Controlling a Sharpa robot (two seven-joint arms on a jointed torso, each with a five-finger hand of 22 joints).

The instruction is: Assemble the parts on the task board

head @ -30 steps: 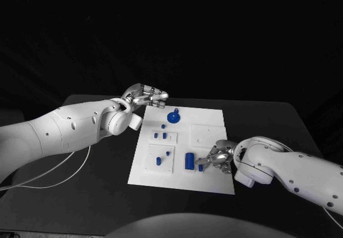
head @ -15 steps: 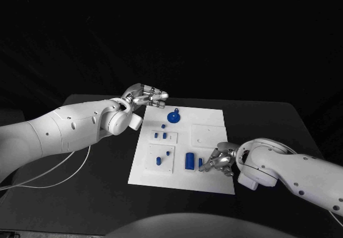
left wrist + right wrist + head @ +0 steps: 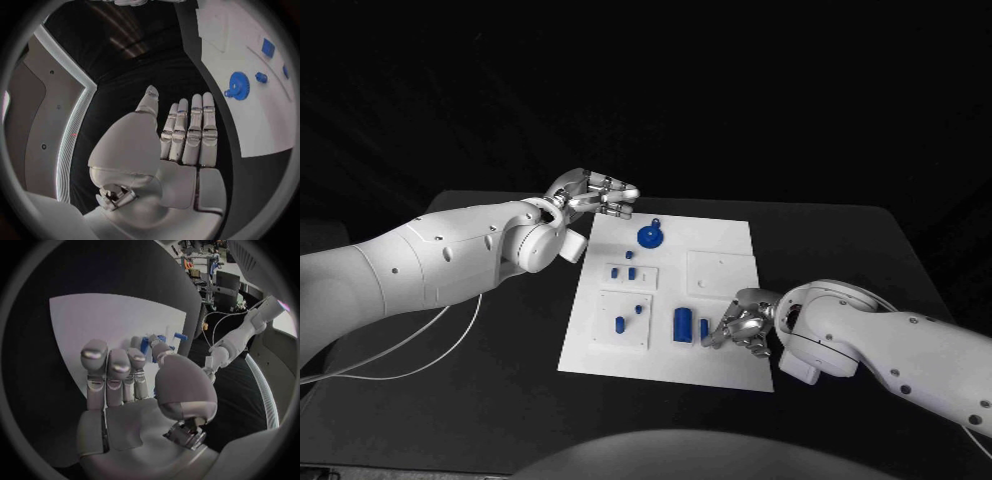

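Hovering over the white board's near right part, the right hand had fingers curled by a small blue peg; whether it pinched the peg was unclear. A larger blue cylinder lay just beyond, lengthwise. The left hand hovered open-fingered, empty, near the blue gear. No writing was legible.
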